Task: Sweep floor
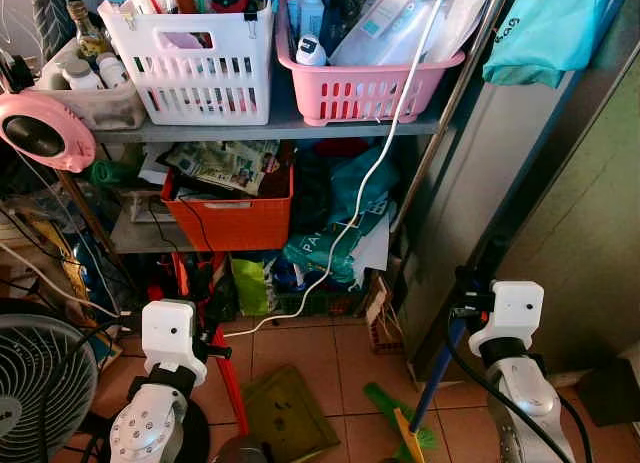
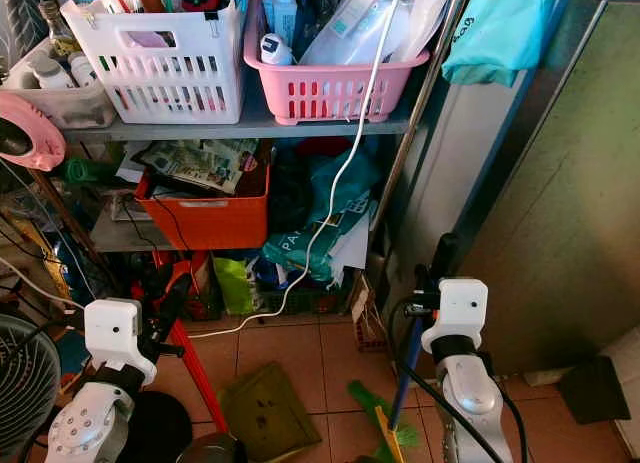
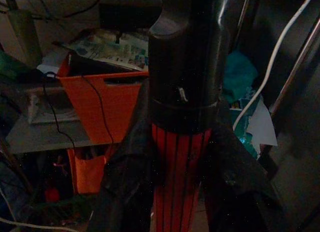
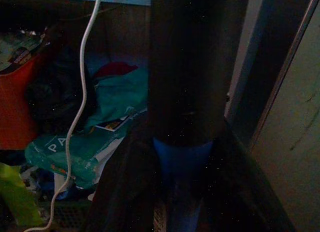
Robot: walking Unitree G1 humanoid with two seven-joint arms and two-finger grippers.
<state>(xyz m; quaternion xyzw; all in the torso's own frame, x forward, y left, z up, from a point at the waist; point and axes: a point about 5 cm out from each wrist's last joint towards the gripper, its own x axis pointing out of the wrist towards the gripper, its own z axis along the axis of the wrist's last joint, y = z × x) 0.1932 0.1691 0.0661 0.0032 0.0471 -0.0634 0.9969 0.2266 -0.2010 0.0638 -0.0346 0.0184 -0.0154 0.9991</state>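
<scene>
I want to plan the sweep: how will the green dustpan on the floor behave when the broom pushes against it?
The dustpan lies flat on smooth tiles, so it will probably slide rather than tip. It looks like thin plastic, likely light and stiff. The left gripper holds its red handle, which should steady it.

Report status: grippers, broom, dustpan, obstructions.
Left gripper shut on red dustpan handle. Right gripper shut on blue broom handle. Cluttered shelf, white cable, fan crowd the floor.

By the right gripper, the broom has a blue handle and green bristles. At the left gripper, the dustpan is olive green with a red, black-striped handle. Beyond both grippers sit an orange crate, a pink basket and a white basket.
</scene>
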